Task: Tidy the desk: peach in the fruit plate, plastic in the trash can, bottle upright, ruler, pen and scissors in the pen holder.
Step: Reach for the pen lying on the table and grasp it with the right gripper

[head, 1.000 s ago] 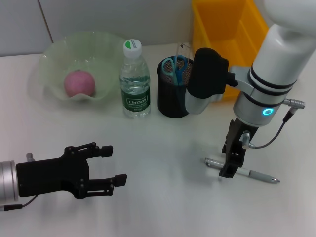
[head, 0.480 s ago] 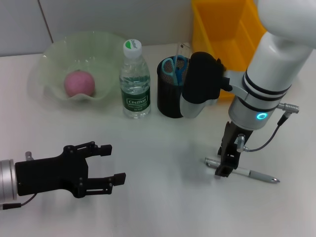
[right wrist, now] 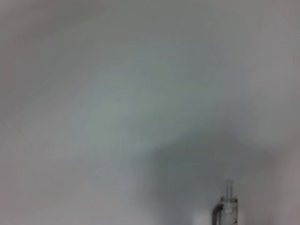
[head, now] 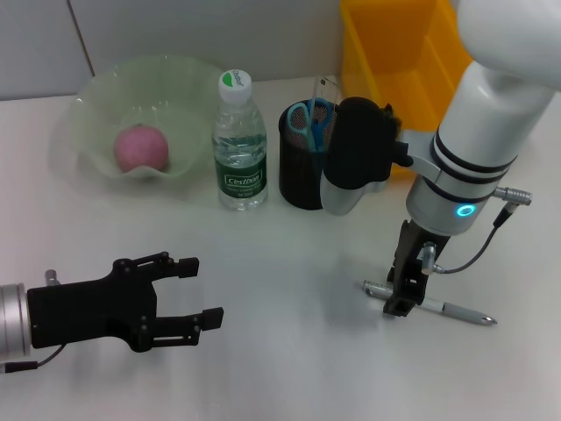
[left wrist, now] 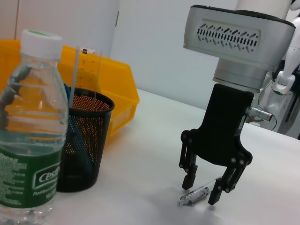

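A silver pen [head: 456, 310] lies on the white table at the right. My right gripper [head: 399, 304] is down over its left end, open, with one finger on each side of the pen [left wrist: 194, 197] in the left wrist view. The pen's clicker end shows in the right wrist view. The peach [head: 140, 147] rests in the glass fruit plate [head: 88, 96]. The bottle [head: 239, 145] stands upright. Blue scissors [head: 308, 118] and a clear ruler [head: 326, 88] stand in the black mesh pen holder [head: 302, 175]. Some plastic is in view. My left gripper [head: 206, 292] hovers open at the lower left.
A yellow bin [head: 412, 53] stands at the back right behind the pen holder. The right arm's black wrist housing [head: 359, 145] hangs close to the holder's right side. Bare table lies between the two grippers.
My right gripper has shifted slightly left along the pen and settled lower over it. The left arm has not moved.
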{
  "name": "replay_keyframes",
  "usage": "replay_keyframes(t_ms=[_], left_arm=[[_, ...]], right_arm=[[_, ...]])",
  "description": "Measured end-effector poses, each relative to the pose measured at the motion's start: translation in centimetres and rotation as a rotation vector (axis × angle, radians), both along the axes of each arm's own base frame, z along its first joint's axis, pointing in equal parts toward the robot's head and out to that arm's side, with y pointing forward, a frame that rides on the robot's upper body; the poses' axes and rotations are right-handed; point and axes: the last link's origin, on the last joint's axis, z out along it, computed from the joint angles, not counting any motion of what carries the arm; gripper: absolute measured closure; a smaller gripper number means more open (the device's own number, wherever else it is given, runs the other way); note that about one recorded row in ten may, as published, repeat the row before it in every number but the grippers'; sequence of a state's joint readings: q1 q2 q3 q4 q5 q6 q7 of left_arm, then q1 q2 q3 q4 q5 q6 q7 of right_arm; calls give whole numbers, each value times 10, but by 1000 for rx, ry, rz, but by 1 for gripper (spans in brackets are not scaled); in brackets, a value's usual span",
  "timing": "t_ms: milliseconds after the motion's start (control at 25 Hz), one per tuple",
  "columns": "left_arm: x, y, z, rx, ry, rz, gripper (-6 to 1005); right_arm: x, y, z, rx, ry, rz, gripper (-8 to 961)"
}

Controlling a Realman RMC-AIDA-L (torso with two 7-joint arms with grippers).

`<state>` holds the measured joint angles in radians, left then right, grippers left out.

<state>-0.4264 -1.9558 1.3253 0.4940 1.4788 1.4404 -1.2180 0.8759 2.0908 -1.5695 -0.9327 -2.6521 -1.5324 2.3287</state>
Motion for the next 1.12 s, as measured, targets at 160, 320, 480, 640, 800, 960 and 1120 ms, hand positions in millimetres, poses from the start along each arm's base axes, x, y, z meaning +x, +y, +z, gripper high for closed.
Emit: replay_keyframes(t_ms=[160,320,480,640,800,960,1120], left_arm=[[0,0,0,0,0,0,135],[0,0,0,0,0,1,135],[0,0,0,0,0,1,135],[0,0,0,-1,0,1,135],[0,0,0,-1,-1,3,136],[0,0,0,-1,-1,3,136],[0,0,0,-2,-1,4,135]], right_arm=[[0,0,0,0,-1,1,521],[0,1,-1,3,0,8,558],[1,0,-2,-1,-7,14,595],[1,-1,-2,-3,-8,16,632],[1,0,-2,-3,-8,16,670],[1,0,-2,-2,-8,16,680],[1,0,-2,-2,-8,17,680]])
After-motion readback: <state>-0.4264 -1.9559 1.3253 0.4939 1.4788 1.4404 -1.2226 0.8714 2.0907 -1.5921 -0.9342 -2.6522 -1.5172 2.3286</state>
